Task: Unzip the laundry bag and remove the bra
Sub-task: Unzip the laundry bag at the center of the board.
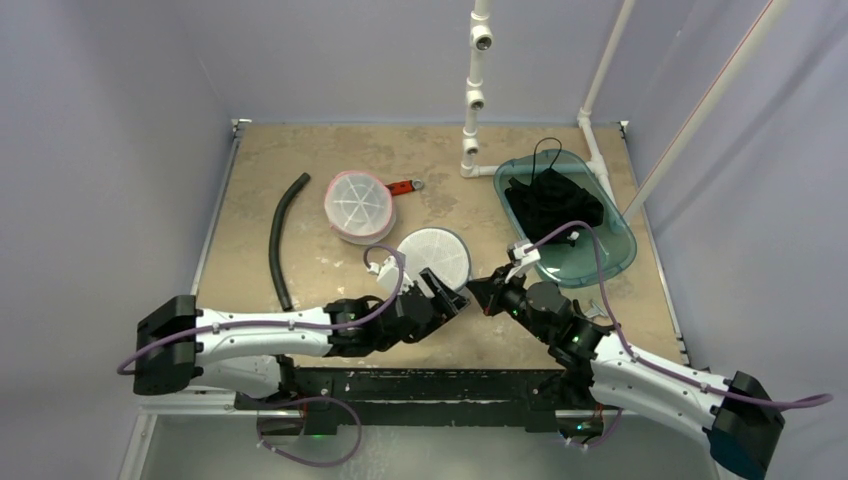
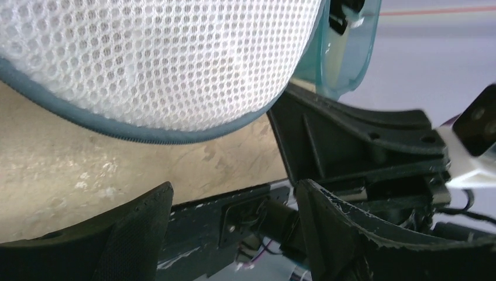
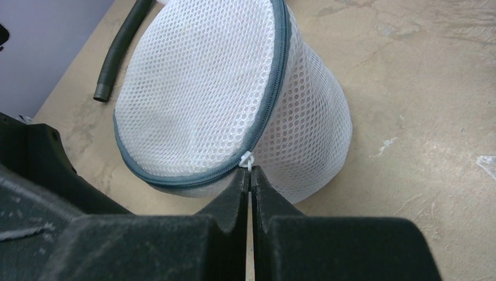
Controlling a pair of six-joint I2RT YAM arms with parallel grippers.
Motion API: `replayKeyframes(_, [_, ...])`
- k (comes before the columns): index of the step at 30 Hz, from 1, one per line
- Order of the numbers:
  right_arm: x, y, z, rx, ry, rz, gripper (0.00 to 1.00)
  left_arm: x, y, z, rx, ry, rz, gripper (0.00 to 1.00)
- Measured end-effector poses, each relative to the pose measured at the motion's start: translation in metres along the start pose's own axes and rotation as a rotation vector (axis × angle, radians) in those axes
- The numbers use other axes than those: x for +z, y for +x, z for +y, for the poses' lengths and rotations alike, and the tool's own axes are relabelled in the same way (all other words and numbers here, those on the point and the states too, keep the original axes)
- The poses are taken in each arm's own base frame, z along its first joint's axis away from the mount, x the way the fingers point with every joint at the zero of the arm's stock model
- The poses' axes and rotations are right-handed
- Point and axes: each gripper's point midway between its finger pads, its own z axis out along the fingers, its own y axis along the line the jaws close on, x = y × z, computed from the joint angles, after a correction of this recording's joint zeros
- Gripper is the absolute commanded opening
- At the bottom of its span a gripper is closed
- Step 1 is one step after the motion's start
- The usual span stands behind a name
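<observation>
We cannot see inside the round white mesh laundry bag (image 3: 222, 88); the left wrist view's top edge crops it. Black cloth (image 1: 552, 203) in the teal plastic tub (image 1: 605, 258) is too small to identify.

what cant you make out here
- What is in the mesh bag: the mesh hides it, every view.
- The zipper pull: too small from above; right gripper covers its lower end in the right wrist view.
- Left wrist view: top edge cuts off the bag.
</observation>
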Motion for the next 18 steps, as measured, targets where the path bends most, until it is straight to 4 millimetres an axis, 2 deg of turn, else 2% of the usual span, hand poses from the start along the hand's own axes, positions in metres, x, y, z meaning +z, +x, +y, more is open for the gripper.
replayKeyframes(9, [-0.001,0.002,0.006,0.000,-0.033,0.013,0.00,0.022,-0.021,-0.007,-0.126,0.008,-0.145,0.65])
replayKeyframes(13, [-0.001,0.002,0.008,0.000,-0.046,0.016,0.00,0.035,-0.036,-0.003,-0.169,-0.006,-0.186,0.54])
replayKeyframes(18, [-0.003,0.003,0.012,-0.004,-0.071,0.019,0.00,0.043,-0.053,0.001,-0.202,-0.023,-0.227,0.35])
